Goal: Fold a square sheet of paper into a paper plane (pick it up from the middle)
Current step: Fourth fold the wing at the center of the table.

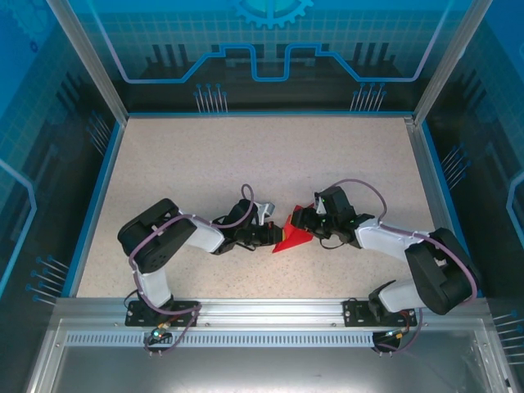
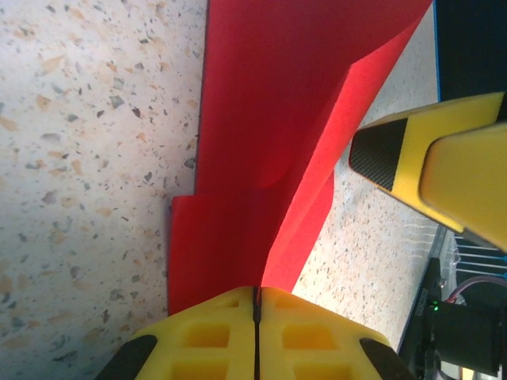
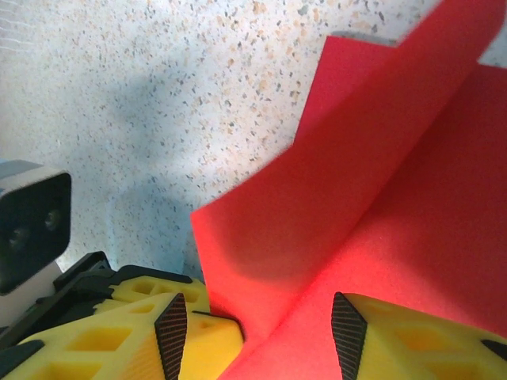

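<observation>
The square sheet of paper [image 1: 291,240] is bright red and partly folded, with one flap standing up from a crease, and it lies on the speckled table between my two grippers. My left gripper [image 1: 275,232] is shut on its near end: in the left wrist view the yellow jaws [image 2: 257,294] meet on the crease of the paper [image 2: 269,119]. My right gripper [image 1: 297,222] is open. In the right wrist view it [image 3: 260,305] straddles the raised flap of the paper [image 3: 380,198], fingers well apart. One right finger [image 2: 396,154] hovers beside the flap.
The speckled table [image 1: 246,155] is bounded by a blue rim and dark walls [image 1: 106,164] on three sides. An aluminium rail [image 1: 262,315] carries both arm bases at the near edge. The left gripper's yellow fingers [image 3: 211,336] sit against the paper beside my right gripper.
</observation>
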Controlling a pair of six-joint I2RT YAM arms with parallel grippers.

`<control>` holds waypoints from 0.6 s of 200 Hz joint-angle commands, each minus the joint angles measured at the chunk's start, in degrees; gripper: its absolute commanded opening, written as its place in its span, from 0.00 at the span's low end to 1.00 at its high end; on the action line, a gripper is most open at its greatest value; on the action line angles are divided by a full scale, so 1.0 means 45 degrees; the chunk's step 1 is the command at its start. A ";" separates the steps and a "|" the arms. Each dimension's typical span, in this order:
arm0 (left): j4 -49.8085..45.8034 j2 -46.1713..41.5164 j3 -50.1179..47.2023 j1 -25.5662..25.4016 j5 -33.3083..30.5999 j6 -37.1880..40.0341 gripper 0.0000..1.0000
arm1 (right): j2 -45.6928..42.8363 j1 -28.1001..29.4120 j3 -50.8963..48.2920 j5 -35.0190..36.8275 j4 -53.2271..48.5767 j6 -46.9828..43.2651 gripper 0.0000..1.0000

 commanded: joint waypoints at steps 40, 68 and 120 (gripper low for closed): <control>0.1289 0.0530 0.0137 0.0159 0.0571 -0.1545 0.09 | 0.0888 -0.0162 0.0287 -0.0373 -0.0213 -0.0443 0.53; 0.1372 0.0720 0.0209 0.0189 0.0773 -0.1814 0.08 | 0.1342 -0.0176 0.0511 -0.0365 -0.0228 -0.0408 0.53; 0.1158 0.0897 0.0404 0.0245 0.1004 -0.1930 0.09 | 0.1916 -0.0165 0.0955 -0.0166 -0.0650 -0.0364 0.56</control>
